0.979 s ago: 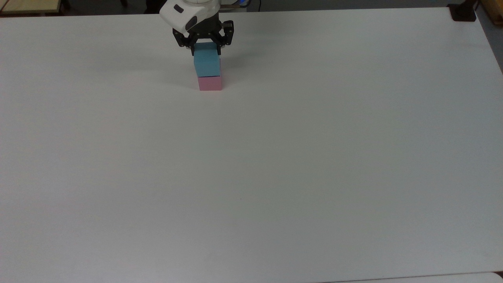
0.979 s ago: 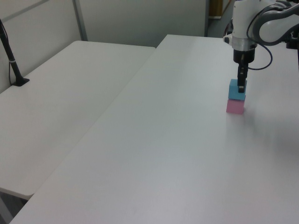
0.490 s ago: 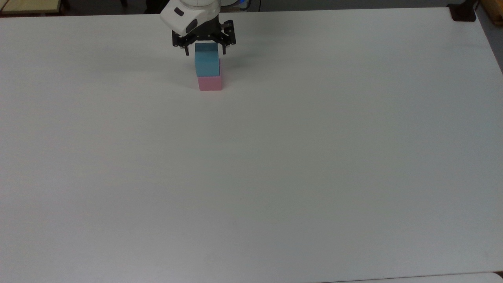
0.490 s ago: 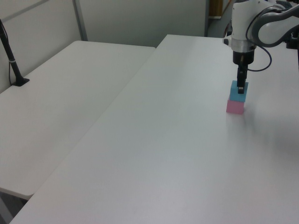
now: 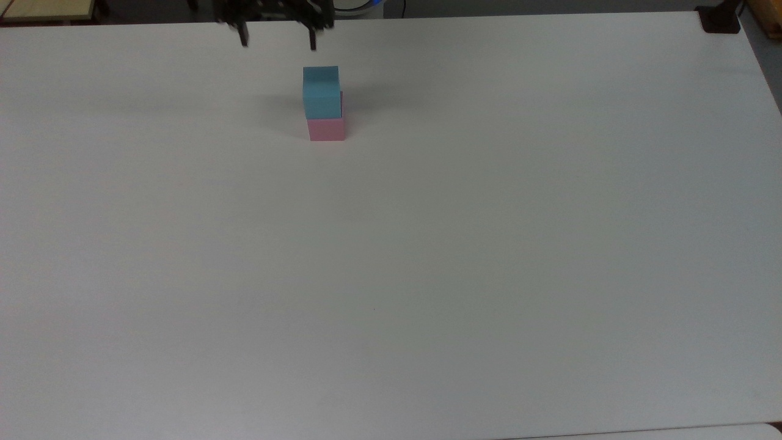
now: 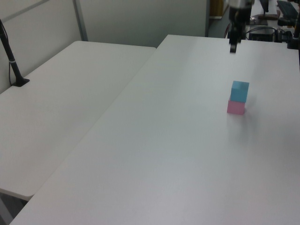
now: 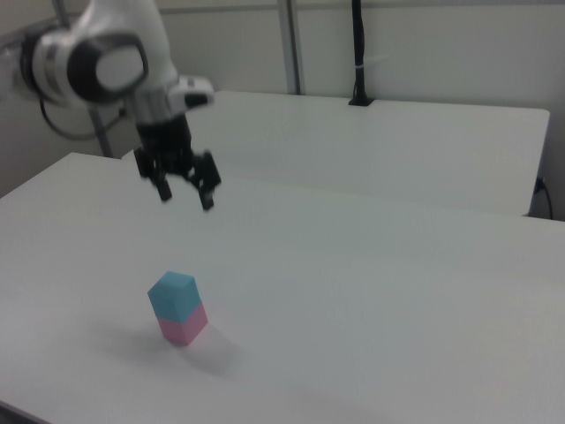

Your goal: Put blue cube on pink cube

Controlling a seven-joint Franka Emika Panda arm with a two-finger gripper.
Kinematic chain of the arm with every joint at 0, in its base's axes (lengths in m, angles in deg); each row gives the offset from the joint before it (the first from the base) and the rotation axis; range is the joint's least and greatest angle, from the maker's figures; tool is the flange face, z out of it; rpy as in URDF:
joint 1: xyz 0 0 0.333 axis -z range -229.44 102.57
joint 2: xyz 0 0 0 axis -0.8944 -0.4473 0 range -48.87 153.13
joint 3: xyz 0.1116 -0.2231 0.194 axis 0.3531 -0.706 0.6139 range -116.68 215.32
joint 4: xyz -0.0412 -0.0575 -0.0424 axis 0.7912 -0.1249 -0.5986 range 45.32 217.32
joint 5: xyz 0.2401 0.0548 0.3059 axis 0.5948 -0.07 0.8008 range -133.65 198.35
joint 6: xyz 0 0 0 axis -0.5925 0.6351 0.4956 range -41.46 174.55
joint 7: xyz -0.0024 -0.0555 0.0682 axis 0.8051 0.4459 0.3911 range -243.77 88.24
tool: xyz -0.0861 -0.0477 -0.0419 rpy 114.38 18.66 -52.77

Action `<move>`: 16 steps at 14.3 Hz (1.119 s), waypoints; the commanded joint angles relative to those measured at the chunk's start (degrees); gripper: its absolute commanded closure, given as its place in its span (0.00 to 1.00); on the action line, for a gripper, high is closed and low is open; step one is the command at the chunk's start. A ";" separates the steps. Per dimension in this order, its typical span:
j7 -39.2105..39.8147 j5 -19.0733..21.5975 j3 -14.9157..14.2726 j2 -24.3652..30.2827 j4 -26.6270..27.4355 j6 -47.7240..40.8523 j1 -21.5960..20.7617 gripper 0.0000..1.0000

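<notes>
Your white desk lies bare up front — farther back, the blue cube sits on the pink cube. Beyond and above, the tool hangs released, gripping nothing; a second desk stands alongside.

White counter, matte, plain surface. A second white counter stands beside it, a narrow seam between the two; in the left view it lies to the left view's left, in the right view it runs behind. Black post on a small black foot at the second counter's far edge; the right view shows a black upright post with a white band. Black foot at the top view's upper right corner. Pale partition wall with grey metal uprights behind.
</notes>
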 commanded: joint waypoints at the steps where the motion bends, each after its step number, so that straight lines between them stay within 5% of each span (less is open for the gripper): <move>1: -0.45 1.09 -1.70 -4.97 -15.27 -8.67 0.11 0.00; 6: 0.87 -1.02 -1.88 -7.60 -21.18 -9.12 -0.50 0.00; 11: 0.78 -0.32 -5.40 -7.70 -20.66 -8.86 -3.75 0.00; 16: 0.61 1.35 -5.93 -7.70 -20.75 -6.75 -3.32 0.00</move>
